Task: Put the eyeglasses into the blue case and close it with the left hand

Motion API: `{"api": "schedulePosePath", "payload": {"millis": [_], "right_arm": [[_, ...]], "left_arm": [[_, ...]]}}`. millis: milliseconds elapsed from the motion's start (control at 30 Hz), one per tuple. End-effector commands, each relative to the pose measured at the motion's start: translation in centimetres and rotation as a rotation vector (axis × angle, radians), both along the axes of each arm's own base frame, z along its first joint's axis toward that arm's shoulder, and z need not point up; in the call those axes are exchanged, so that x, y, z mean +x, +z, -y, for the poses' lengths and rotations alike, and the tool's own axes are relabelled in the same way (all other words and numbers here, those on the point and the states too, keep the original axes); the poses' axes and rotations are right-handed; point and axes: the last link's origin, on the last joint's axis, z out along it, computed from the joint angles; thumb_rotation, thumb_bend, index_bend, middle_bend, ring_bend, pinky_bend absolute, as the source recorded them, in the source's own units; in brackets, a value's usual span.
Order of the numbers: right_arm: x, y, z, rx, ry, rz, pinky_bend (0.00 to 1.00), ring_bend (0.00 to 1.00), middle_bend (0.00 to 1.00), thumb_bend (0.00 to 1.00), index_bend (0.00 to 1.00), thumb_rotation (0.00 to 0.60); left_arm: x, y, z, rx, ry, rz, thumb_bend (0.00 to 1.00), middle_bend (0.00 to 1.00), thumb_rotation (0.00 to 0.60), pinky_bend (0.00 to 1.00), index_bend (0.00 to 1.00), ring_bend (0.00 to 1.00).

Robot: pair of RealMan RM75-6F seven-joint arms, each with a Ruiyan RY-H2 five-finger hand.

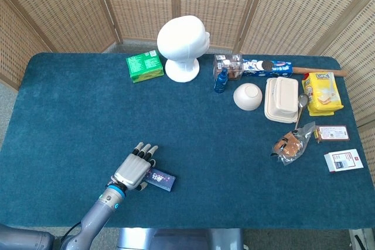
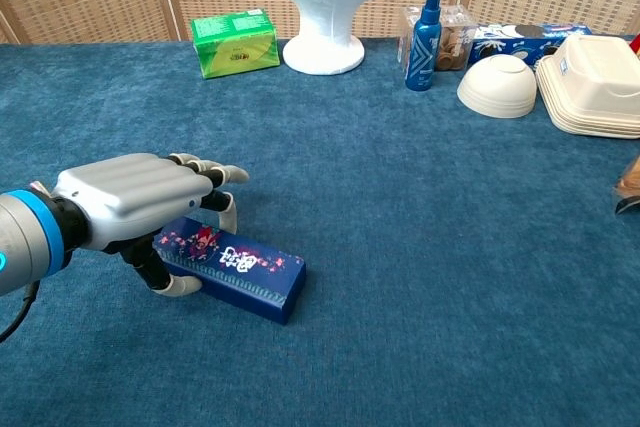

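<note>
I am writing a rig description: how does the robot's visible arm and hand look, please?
The left hand has a silver-grey ribbed back, dark finger segments and pale fingertips. A bright blue ring marks the wrist, and the forearm behind it is grey. The right hand is not in view.

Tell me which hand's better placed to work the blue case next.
Left. The left hand is already over the near end of the blue case, fingers around it, near the front edge of the table. The right hand shows in neither view.
</note>
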Motion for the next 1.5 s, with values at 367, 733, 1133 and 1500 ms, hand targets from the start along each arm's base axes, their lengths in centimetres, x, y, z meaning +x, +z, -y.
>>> {"api": "schedulePosePath", "payload": {"millis": [367,733,1133,1500], "right_arm": [[-0.3,-0.3,0.2,0.009,-0.003,0.008,0.19,0.00,0.10,0.14,0.00,0.482],[-0.4,-0.1,0.2,0.006,-0.007,0.007,0.19,0.00,0.10,0.14,0.00,0.481],[0.1,0.0,0.1,-0.005,-0.010,0.000,0.19,0.00,0.10,0.14,0.00,0.484],[1.0,-0.6,1.5,0.001,0.020,-0.012,0.19,0.00,0.10,0.15,0.00,0.482]], "left_arm": [[-2.0,1.8,-2.1,0.123,0.137,0.040,0.25,0.00,0.531,0.00,0.50,0.00],[-3.7,1.2,-4.6,0.163,0.294,0.084,0.25,0.00,0.527,0.00,0.45,0.00],[-2.4,0.6,-4.9,0.126,0.277,0.139,0.24,0.00,0.528,0.00,0.18,0.00],[-3.4,3.7,-2.1,0.129,0.230,0.175,0.24,0.00,0.525,0.00,0.00,0.00]]}}
